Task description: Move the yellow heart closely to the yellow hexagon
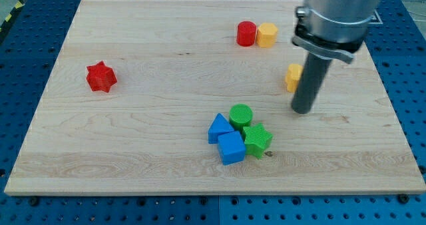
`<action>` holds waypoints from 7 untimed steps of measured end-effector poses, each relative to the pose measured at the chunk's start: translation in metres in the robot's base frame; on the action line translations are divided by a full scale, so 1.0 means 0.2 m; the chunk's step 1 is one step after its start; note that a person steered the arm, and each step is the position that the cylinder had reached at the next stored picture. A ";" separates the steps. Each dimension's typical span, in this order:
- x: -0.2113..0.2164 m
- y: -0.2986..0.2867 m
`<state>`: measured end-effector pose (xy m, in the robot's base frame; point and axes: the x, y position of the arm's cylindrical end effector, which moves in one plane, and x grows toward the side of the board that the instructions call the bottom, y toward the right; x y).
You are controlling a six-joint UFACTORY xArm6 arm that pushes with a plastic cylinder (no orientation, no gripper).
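Looking down at a pale wooden table (153, 118) set on a blue perforated base (406, 85), I see my dark rod coming down from a grey cylinder at the far right. I carry no pincer, so there is nothing to spread or press together; the rod simply ends in my tip (301, 110), which sits on the table at the right side.

The yellow heart (292, 77) is just left of my rod and slightly farther away than my tip. The rod hides its right part, so its shape is hard to make out, and I cannot tell whether the rod touches it.

The yellow hexagon (267, 35) lies farther away and a little to the left of the heart, near the table's far edge. A red cylinder (246, 34) stands against the hexagon's left side, touching or almost touching it. The table between heart and hexagon is bare wood.

Nearer and to the left of my tip is a tight cluster: a green cylinder (241, 114) at its far side, a green star (257, 140) at its right, a blue triangle (219, 128) at its left and a blue cube (231, 148) nearest. They are well apart from the heart.

A red star (101, 76) sits alone at the far left.
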<state>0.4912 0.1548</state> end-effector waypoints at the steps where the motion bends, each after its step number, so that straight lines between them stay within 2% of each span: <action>1: -0.09 0.08; 7: -0.20 0.00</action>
<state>0.4513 0.1540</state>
